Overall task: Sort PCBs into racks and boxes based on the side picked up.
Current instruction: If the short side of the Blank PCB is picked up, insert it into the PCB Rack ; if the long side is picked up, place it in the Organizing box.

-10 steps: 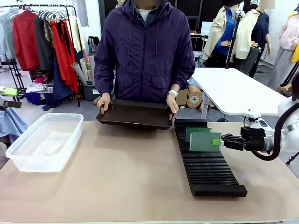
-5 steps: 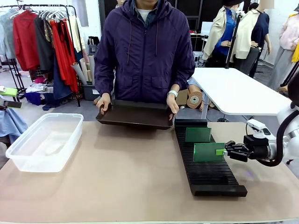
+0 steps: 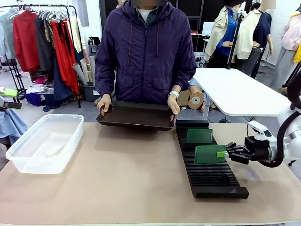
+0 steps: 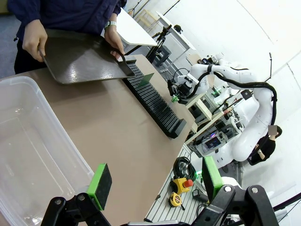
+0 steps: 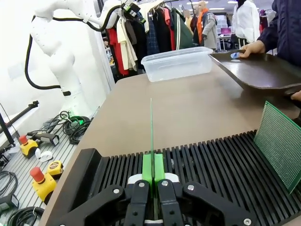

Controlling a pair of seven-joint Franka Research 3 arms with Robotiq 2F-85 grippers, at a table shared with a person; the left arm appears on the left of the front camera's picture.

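Note:
My right gripper (image 3: 222,153) is shut on the right edge of a green PCB (image 3: 209,154) that stands upright across the black rack (image 3: 211,181), its lower edge down among the slots. The right wrist view has that PCB (image 5: 151,132) edge-on between the green pads of the gripper (image 5: 153,170), over the ribbed rack (image 5: 211,162). A second PCB (image 3: 199,135) stands in the rack farther back, and this PCB (image 5: 281,141) is also at the right in the wrist view. My left gripper (image 4: 155,183) is open off to the side of the clear box (image 4: 28,141), nothing between its pads.
The clear box (image 3: 47,141) sits at the table's left. A person at the far side holds a shallow dark tray (image 3: 136,116) with both hands, just beside the rack's far end. A white table (image 3: 235,92) stands behind at right.
My right gripper has moved down and toward the near end of the rack with the PCB, bringing it to the slots. Over the last half second it has hardly moved.

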